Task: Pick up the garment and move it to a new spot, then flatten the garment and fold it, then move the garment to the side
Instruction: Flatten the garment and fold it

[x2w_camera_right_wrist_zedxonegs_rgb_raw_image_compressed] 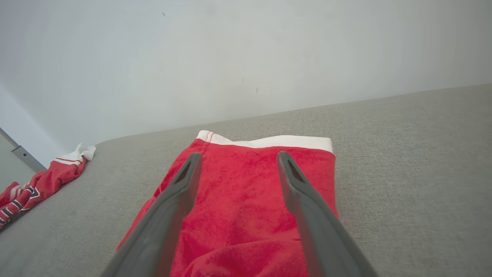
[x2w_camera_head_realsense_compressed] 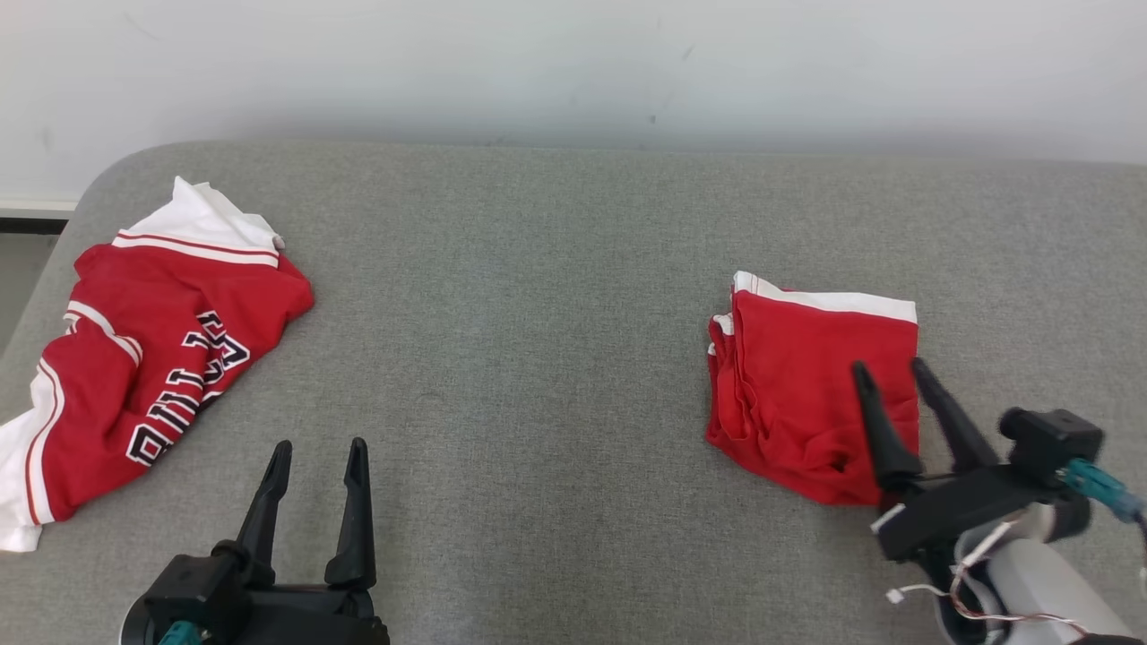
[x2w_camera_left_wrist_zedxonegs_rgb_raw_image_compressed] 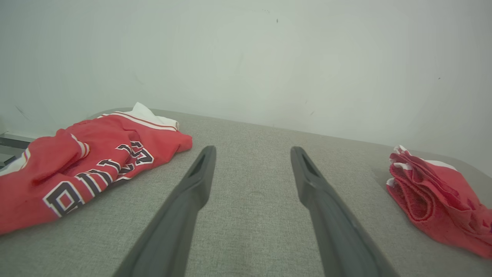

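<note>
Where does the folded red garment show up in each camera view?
Head view: folded red garment right of centre.
Left wrist view: far right edge.
Right wrist view: bottom centre.
Shared landmark: the lettered jersey, at the left in all three.

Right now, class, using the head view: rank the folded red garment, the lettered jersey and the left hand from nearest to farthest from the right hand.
1. Folded red garment, at the right, directly under the right hand.
2. Left hand, lower left.
3. Lettered jersey, far left; its near corner makes this a close call with the left hand.
</note>
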Motion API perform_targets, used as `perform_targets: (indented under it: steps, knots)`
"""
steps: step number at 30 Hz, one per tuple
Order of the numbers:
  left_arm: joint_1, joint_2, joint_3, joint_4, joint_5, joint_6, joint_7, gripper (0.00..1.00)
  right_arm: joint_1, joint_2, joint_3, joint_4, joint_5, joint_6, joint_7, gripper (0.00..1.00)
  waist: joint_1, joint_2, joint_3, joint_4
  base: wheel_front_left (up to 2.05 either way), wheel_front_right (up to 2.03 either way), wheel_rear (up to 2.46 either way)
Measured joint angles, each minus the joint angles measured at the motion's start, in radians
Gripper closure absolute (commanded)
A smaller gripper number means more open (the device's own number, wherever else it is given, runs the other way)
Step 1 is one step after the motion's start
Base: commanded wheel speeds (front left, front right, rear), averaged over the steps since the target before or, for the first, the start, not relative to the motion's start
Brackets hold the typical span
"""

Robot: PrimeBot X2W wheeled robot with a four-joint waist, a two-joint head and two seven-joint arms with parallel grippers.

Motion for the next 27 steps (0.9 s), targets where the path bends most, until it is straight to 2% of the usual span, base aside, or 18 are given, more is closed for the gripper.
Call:
perform_targets:
  steps: [5,6,7,8,15,20,27]
  knots:
    - [-0.001,0.0,0.004,-0.002,0.0,-0.001,0.0,0.0,0.039,-0.029,-0.096,0.001,-0.05,0.0,-0.002,0.0,0.0,-0.0001,0.003,-0.005,0.0,0.0,0.0]
    - [-0.001,0.0,0.003,-0.002,0.0,-0.003,0.0,0.0,0.044,-0.029,-0.11,0.013,-0.051,0.0,-0.002,0.54,0.0,0.0,0.004,-0.004,0.0,0.0,0.0]
    - [-0.002,0.0,0.002,-0.002,0.0,-0.005,0.0,0.0,0.049,-0.031,-0.12,0.025,-0.056,0.0,-0.002,0.75,0.0,0.0,0.004,-0.002,0.0,0.0,0.0]
    - [-0.003,0.0,0.002,-0.002,0.001,-0.005,0.0,0.0,0.052,-0.033,-0.122,0.038,-0.07,0.0,-0.002,1.0,0.0,0.0,0.005,0.0,0.0,0.0,0.0]
    - [-0.011,0.0,-0.004,0.001,0.003,-0.009,0.0,0.0,0.02,-0.012,-0.104,0.136,-0.159,0.0,-0.002,1.0,0.0,0.0,0.016,0.023,0.0,0.0,0.0]
    - [-0.013,0.0,-0.018,0.002,0.003,-0.008,0.0,0.0,-0.007,0.038,-0.108,0.197,-0.185,0.0,-0.002,1.0,0.0,0.0,0.023,0.049,0.0,0.0,0.0]
    - [-0.016,0.0,-0.018,0.004,-0.001,-0.008,0.0,0.0,-0.018,0.119,-0.067,0.215,-0.227,0.0,-0.002,1.0,0.0,-0.0001,0.031,0.079,0.0,0.0,0.0]
